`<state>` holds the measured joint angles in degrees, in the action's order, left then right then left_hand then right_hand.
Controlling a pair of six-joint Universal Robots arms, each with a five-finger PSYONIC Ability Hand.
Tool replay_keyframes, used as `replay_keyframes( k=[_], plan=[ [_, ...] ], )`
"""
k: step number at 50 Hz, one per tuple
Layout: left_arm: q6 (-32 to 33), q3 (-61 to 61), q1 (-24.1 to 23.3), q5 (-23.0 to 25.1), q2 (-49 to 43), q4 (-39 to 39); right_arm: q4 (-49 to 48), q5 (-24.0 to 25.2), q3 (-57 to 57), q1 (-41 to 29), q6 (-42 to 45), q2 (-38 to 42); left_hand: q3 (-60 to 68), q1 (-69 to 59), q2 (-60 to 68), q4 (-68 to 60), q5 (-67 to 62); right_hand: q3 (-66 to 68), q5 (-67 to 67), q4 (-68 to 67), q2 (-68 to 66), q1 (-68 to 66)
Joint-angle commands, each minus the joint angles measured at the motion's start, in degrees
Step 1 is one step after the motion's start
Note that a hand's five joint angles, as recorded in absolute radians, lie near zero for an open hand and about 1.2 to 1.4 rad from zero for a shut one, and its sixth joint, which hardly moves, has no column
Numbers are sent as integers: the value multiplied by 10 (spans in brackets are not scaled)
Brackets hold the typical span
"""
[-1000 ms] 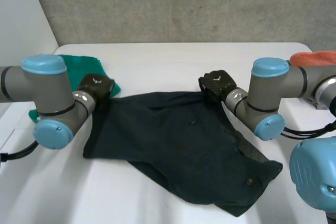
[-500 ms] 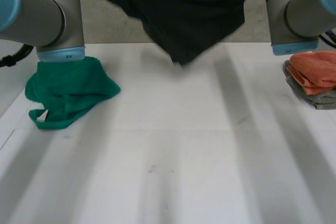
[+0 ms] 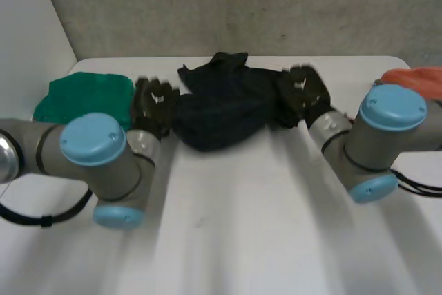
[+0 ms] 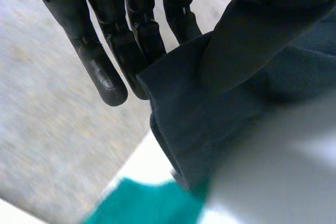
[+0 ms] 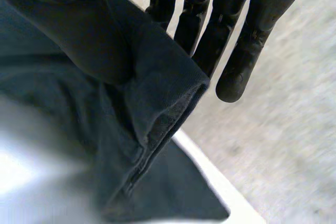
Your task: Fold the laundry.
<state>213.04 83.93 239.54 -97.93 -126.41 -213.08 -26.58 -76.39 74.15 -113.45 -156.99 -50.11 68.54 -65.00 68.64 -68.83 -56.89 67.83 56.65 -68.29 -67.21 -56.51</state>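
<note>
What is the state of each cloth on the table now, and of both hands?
dark garment: held up and swinging over the far side of the table, between the hands.
left hand: straight fingers pinch the garment's edge against the thumb.
right hand: pinches the opposite edge likewise.
green cloth: crumpled, beside the left hand.
orange cloth: lying at the table's right edge.

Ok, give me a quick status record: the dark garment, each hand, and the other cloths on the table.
garment: dark garment, held up and swinging over the far middle of the table, not laid flat
left hand: left hand at the garment's left edge, straight fingers pinching the edge
right hand: right hand at the garment's right edge, fingers pinching a hemmed edge
green cloth: green cloth beside the left hand, crumpled
orange cloth: orange cloth at the table's right edge
fold: no neat fold yet
</note>
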Motion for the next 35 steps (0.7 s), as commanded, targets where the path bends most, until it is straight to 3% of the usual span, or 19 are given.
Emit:
replay_keyframes(
  k=[1,8,15,21,27,28,29,30,35],
  plan=[
    [44,99,-14,-53,74,87,194,5,44,4,108,-25,115,-150,114,-112,-131,122,134,-117,-128,-235],
    [51,178,-24,-54,165,114,294,11,110,9,157,-98,115,-150,114,-112,-131,122,134,-117,-128,-235],
    [77,224,-39,-53,251,264,354,12,189,23,206,-199,115,-150,114,-112,-131,122,134,-117,-128,-235],
    [70,252,-96,-43,298,423,441,5,251,44,300,-265,115,-150,114,-112,-131,122,134,-117,-128,-235],
    [65,263,-123,-18,330,470,542,8,309,89,383,-308,115,-150,114,-112,-131,122,134,-117,-128,-235],
    [64,258,-124,-14,337,468,545,11,312,95,387,-310,-252,216,-253,254,235,122,134,-117,-128,-235],
    [64,254,-123,-12,340,464,544,12,314,99,389,-310,-480,445,-481,483,463,122,134,-117,-128,-235],
    [63,250,-121,-11,345,458,541,12,315,103,389,-310,-585,550,-586,588,569,122,134,-117,-128,-235],
    [65,206,-79,-10,345,379,494,16,325,108,387,-307,-575,539,-576,578,558,122,134,-117,-128,-235]
  ],
)
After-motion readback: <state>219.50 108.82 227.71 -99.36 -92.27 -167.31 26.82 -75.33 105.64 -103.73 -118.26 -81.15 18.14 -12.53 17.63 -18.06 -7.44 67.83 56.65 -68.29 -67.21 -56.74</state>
